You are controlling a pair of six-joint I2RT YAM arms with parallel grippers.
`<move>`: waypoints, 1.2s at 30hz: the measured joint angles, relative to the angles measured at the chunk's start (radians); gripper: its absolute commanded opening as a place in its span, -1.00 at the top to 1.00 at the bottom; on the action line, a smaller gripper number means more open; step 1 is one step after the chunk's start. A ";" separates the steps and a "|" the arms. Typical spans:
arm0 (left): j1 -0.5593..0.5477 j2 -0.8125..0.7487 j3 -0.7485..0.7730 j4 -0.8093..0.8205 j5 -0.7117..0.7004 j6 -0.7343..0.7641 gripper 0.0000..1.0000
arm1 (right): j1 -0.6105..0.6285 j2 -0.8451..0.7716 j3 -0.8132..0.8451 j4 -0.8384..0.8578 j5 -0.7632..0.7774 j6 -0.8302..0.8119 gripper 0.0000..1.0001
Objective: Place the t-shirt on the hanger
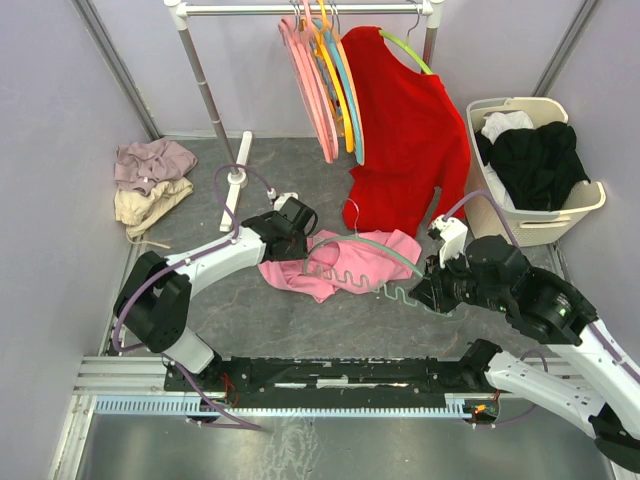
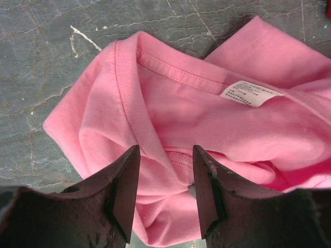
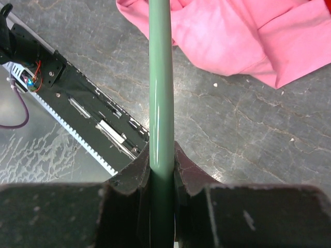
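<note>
The pink t-shirt (image 1: 300, 278) lies crumpled on the grey floor between my arms. In the left wrist view its collar and white label (image 2: 251, 93) face up. My left gripper (image 1: 293, 240) is open at the shirt's left end, with its jaws on either side of a fold of the collar (image 2: 147, 139). The mint-green hanger (image 1: 375, 241) lies across the shirt with its wavy bar toward me. My right gripper (image 1: 425, 293) is shut on the hanger's right arm, seen as a green bar (image 3: 160, 77) between the fingers, with the shirt (image 3: 232, 36) beyond.
A red shirt (image 1: 405, 130) on a lime hanger and several pink hangers (image 1: 310, 80) hang on the rail at the back. A beige laundry basket (image 1: 530, 222) of clothes stands at the right. A clothes pile (image 1: 150, 180) lies at the left. The arms' base rail (image 1: 330, 375) is nearest.
</note>
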 measured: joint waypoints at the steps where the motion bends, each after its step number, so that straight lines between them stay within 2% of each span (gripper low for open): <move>1: -0.001 0.000 0.002 0.000 0.000 0.000 -0.05 | 0.000 -0.002 -0.008 0.000 -0.008 0.000 0.96; 6: -0.005 0.001 0.009 0.005 -0.001 0.000 -0.04 | 0.000 -0.015 -0.032 0.002 -0.031 0.002 0.97; 11: -0.008 0.011 0.009 0.005 -0.002 -0.001 0.22 | 0.000 -0.034 -0.045 0.002 -0.032 0.004 0.97; 21: -0.016 -0.008 -0.024 -0.001 -0.017 -0.001 0.43 | 0.000 -0.045 -0.047 -0.001 -0.025 0.004 0.97; 23: -0.016 -0.008 -0.031 0.000 -0.017 -0.001 0.58 | 0.000 -0.045 -0.047 -0.001 -0.026 0.004 0.97; 25: -0.016 -0.008 -0.036 0.000 -0.017 -0.001 0.91 | 0.000 -0.045 -0.047 -0.002 -0.025 0.004 0.97; 26: -0.016 -0.006 -0.037 0.000 -0.017 -0.001 0.94 | 0.000 -0.046 -0.047 -0.002 -0.024 0.004 0.97; 36: -0.018 -0.070 -0.035 -0.040 -0.047 -0.002 0.95 | 0.000 -0.053 0.057 -0.039 0.036 -0.001 0.97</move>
